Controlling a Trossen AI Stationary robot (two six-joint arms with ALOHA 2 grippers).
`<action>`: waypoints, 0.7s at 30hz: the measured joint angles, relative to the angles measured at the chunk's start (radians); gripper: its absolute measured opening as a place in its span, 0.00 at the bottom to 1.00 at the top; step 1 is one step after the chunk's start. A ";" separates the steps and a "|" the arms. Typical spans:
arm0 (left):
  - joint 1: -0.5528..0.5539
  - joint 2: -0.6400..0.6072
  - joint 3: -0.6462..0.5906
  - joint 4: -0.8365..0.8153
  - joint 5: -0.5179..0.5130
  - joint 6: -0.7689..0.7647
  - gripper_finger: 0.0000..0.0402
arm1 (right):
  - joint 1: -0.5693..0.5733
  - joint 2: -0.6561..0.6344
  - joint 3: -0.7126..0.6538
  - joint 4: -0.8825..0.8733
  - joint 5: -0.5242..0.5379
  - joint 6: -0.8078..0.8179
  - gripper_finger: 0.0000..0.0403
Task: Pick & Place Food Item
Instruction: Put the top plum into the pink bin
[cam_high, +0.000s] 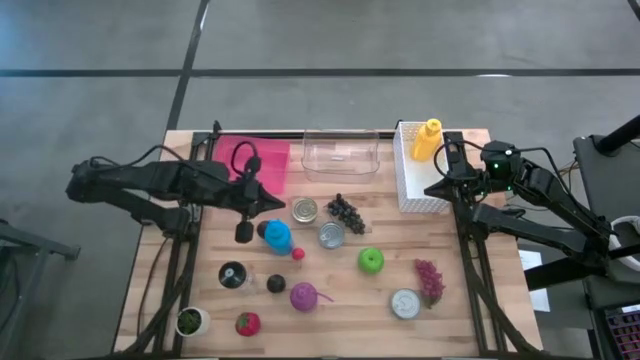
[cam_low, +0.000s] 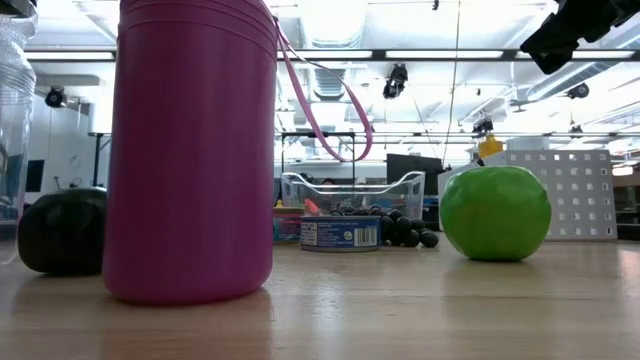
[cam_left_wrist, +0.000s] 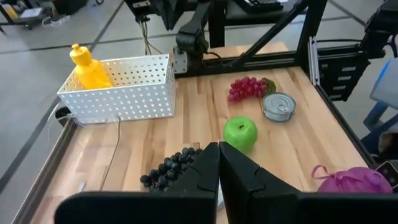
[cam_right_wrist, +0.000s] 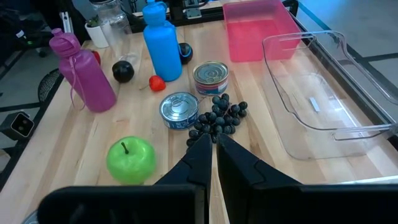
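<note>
Low view puts a pink bottle (cam_low: 192, 150) closest, with a green apple (cam_low: 495, 213) further back on the wooden table (cam_high: 470, 300). Past the apple come two tins (cam_high: 331, 235) and dark grapes (cam_high: 346, 211), then the clear tub (cam_high: 340, 155) and the white basket (cam_high: 420, 190) holding a yellow bottle (cam_high: 427, 139). Left gripper (cam_high: 243, 231) hangs closed and empty beside the blue bottle (cam_high: 277, 236). Right gripper (cam_right_wrist: 214, 144), also closed and empty, sits over the basket's edge.

A grey concrete floor (cam_high: 400, 35) crossed by dark seams surrounded the wooden table (cam_high: 480, 300). Long ceiling lights (cam_low: 440, 54) lit the room behind.
</note>
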 joint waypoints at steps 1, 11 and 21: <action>0.000 0.006 0.007 -0.010 0.000 -0.008 0.04 | 0.000 0.000 0.000 0.000 0.000 0.000 0.06; -0.015 -0.002 0.024 -0.195 0.000 -0.128 0.04 | 0.000 0.000 0.000 0.000 0.000 0.000 0.06; -0.044 0.003 0.021 -0.436 0.000 -0.192 0.04 | 0.000 0.000 0.000 0.000 0.000 0.000 0.06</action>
